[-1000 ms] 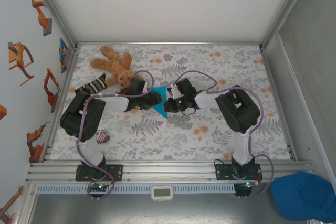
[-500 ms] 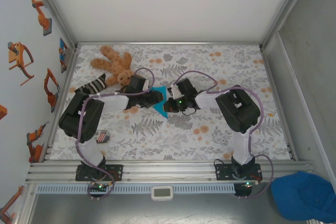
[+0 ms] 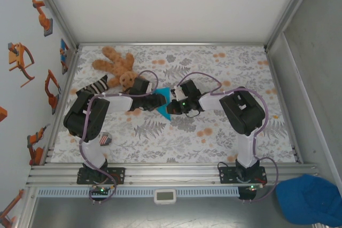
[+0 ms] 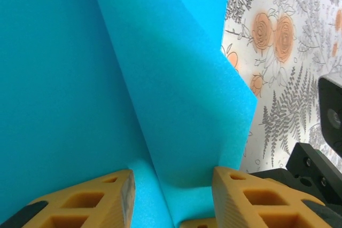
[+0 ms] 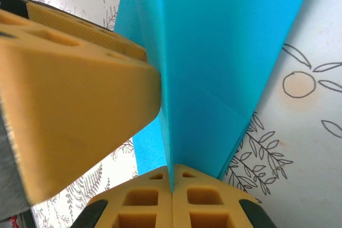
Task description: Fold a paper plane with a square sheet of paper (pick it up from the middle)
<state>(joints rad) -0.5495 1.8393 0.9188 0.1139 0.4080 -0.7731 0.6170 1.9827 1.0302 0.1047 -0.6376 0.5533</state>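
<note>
The left arm [image 3: 85,117] and right arm [image 3: 241,111] lean in low and meet over the table [image 3: 214,142]. The blue paper sheet [image 3: 163,95] stands folded between them. Its crease runs straight ahead from the right gripper [image 5: 172,185], which is pinched tight on the near end. The left gripper [image 4: 173,201] is half open — one finger on each side of the loose flap.

I'm looking down on the table [image 3: 224,132], covered edge to edge with a pale cloth printed with grey ferns and orange flowers. In the upper left of the frame a brown teddy bear [image 3: 115,63] lies flat on it. A black-and-white striped sock [image 3: 96,86] lies just below the bear. Toward the lower left sits a small red, white and dark object [image 3: 105,140]; I can't make out what it is. At centre there's the cyan-blue paper [image 3: 163,99]; I can't tell whether it touches the cloth.
</note>
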